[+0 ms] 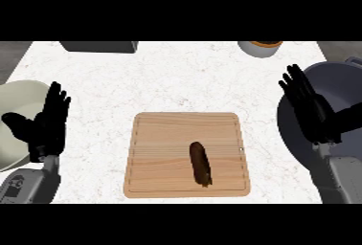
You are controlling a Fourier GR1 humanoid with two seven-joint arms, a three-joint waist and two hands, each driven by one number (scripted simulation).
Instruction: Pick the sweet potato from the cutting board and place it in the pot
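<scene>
Right hand point(311, 112) is open, fingers straight and raised, in front of the grey pot point(338, 79) at the counter's right edge. Left hand point(46, 124) is likewise open, beside a pale bowl point(17, 95). Sweet potato point(200, 163) lies on the cutting board point(163, 143), right of centre, apart from both hands.

Wooden cutting board point(163, 143) on speckled marble-like counter point(176, 72)
</scene>
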